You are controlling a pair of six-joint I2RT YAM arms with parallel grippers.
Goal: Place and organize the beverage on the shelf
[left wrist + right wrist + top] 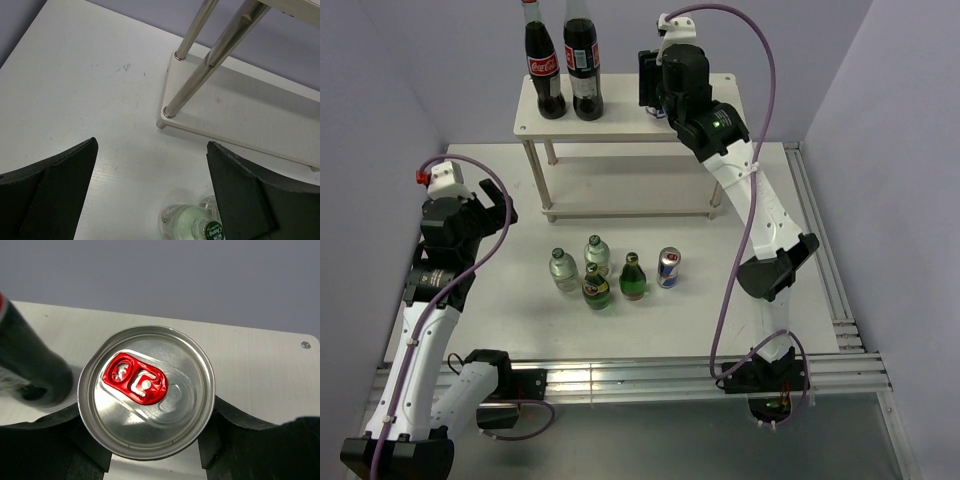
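**Right gripper (148,440), jaws closing tight on a red-tabbed can (146,392): we are logging it at the shelf (620,110).**
We are listing outward. The gripped can is sitting over the shelf's top board, at 3 o'clock of two cola bottles (545,70). The left gripper (152,190) is hanging with its jaws spread wide and holding nothing above the table (530,320). It is at 9 o'clock of five drinks standing on the table at 6 o'clock of the shelf: two clear bottles (561,270), two green bottles (634,278) and a second can (668,267).

Coca-Cola on the cola bottle (544,70) label, Chang on a green bottle cap (215,232)
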